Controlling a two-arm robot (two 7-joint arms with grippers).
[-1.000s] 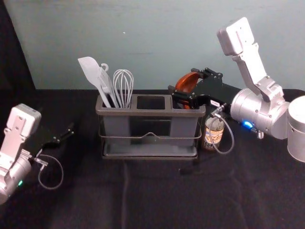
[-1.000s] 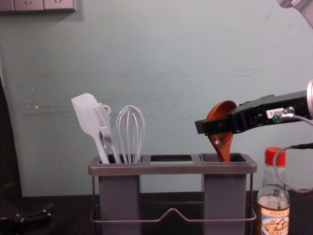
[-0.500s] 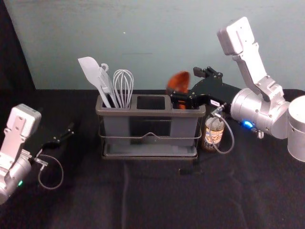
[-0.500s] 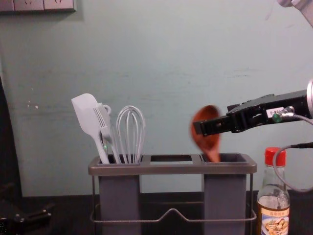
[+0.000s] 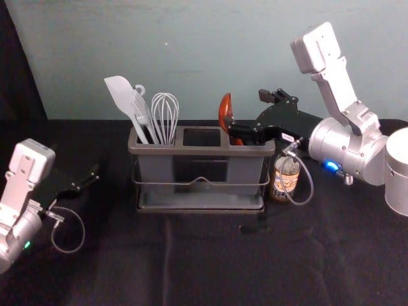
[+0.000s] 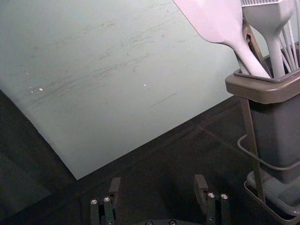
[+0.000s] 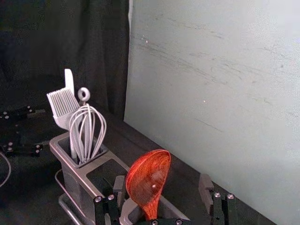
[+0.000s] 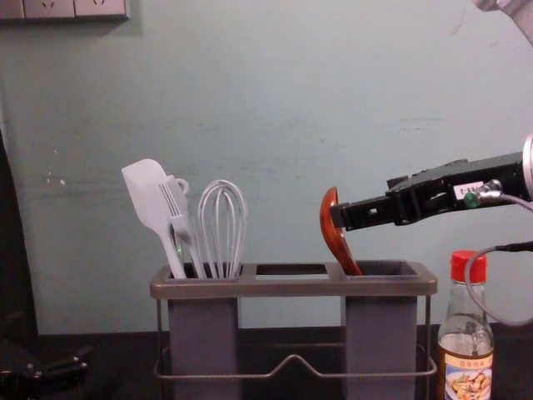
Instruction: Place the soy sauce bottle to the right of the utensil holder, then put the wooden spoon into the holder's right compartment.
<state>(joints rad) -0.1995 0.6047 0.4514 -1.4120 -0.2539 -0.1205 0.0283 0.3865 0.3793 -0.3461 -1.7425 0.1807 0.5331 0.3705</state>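
- Right claw (image 7: 162,185) wide above utensil holder (image 8: 291,288); wooden spoon (image 8: 332,227) in its right compartment (image 8: 381,333).
- Soy sauce bottle (image 8: 466,354) placed right of holder.
- Left claw (image 6: 158,182) wide, left of holder.
- We judge only withdrawal remains.

Five kitchen utensils, one holder, one bottle.
In the utensil holder (image 8: 291,288), three compartments (image 8: 203,342): four pale utensils in one, namely one spatula (image 8: 148,196), one brush (image 8: 176,212), one whisk (image 8: 223,221) and one ring-ended piece (image 7: 84,94); one wooden spoon (image 8: 335,229) in another. One soy sauce bottle (image 8: 468,358). Two claws, one left (image 5: 88,178), one right (image 5: 247,112). Three socket plates (image 8: 50,10) on one wall (image 8: 275,108).
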